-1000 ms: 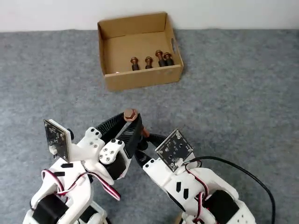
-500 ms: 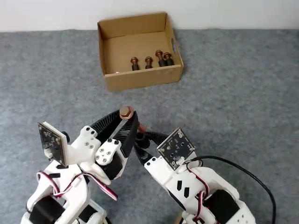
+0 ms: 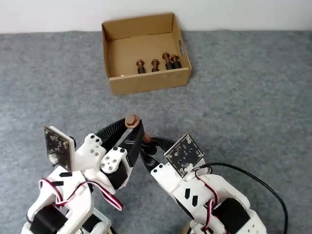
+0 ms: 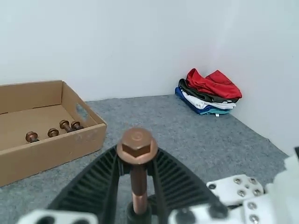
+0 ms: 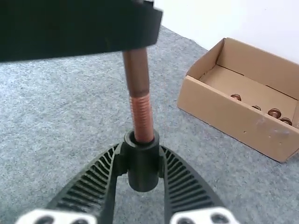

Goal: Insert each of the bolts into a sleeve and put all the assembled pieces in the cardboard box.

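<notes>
- The left gripper (image 4: 136,157) is clamping its jaws shut on the shank of a bolt (image 4: 136,154) just under the hex head. It is carrying the bolt upright, head up, above the grey surface (image 3: 253,87) in front of the cardboard box (image 3: 146,82).
- The right gripper (image 5: 140,158) is closing around a black sleeve (image 5: 140,163) and presenting its bore upward, directly under the bolt. The threaded end is entering the sleeve's mouth.
- This grip is probably keeping the two axes in line: one arm is steadying the sleeve while the other is feeding the bolt straight down.
- A band of thread is showing above the sleeve's rim in the right wrist view, so the bolt is likely not seated yet.
- Four assembled pieces (image 3: 155,65) are lying in a row inside the box, toward its front wall and right side.
- In the high view the gripper fingers and the arm bodies are covering the sleeve, leaving the bolt head (image 3: 131,120) as the clear marker of the joint.
- How deep the bolt tip is reaching inside the sleeve is hidden by the sleeve wall.
- The arms are masking the near surface, so any loose parts there are impossible to make out.
- The right wrist view is cutting off part of the box.
</notes>
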{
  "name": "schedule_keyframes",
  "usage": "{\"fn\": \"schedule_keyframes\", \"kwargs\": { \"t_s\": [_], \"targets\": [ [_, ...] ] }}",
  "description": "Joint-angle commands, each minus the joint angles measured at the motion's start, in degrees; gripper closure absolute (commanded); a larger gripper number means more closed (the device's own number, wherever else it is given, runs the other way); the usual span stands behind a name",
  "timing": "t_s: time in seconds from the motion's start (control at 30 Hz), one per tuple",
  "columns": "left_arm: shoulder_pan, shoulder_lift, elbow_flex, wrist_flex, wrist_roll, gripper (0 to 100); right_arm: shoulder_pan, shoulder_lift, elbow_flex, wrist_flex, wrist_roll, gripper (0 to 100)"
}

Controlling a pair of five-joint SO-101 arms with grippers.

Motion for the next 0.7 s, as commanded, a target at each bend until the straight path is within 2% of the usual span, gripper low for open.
{"fn": "schedule_keyframes", "kwargs": {
  "t_s": [0.0,0.17,0.4,0.47,0.6,0.67],
  "targets": [
    [0.00,-0.44,-2.07,2.46,-0.44,100,0.75,-0.48,-0.88,-1.54,0.62,99.0],
    [0.79,-0.18,-1.89,6.24,-0.26,100,0.75,-0.48,-0.88,-1.54,0.62,99.0],
    [9.49,-0.26,7.78,6.95,-0.26,99,0.75,-0.40,-0.88,-1.54,0.70,99.0],
    [9.76,-0.35,11.03,7.03,-0.26,95,0.75,-0.40,-0.88,-1.54,0.70,99.0],
    [9.67,-0.09,13.05,10.02,-0.26,79,0.75,-0.48,-0.88,-1.54,0.70,99.0],
    [9.32,-0.09,12.70,11.16,-0.26,75,0.75,-0.48,-0.88,-1.54,0.70,99.0]
  ]
}}
